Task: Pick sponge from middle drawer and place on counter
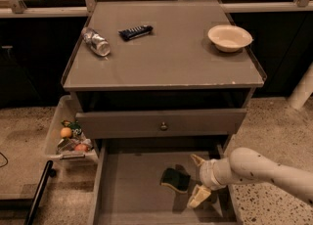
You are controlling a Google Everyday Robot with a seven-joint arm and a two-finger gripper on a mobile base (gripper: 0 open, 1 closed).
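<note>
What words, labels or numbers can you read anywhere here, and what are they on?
Nothing is readable.
Snack-bar wrapper on the counter: print too blurred to read.
Bottle label: too blurred to read.
The gripper, open in the middle drawer beside the sponge, shows no lettering.

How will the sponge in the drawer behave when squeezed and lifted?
The sponge likely squashes, looking like thin foam. Lying flat on the middle drawer floor, it shouldn't roll. The open pincer beside it probably needs a deep close.
</note>
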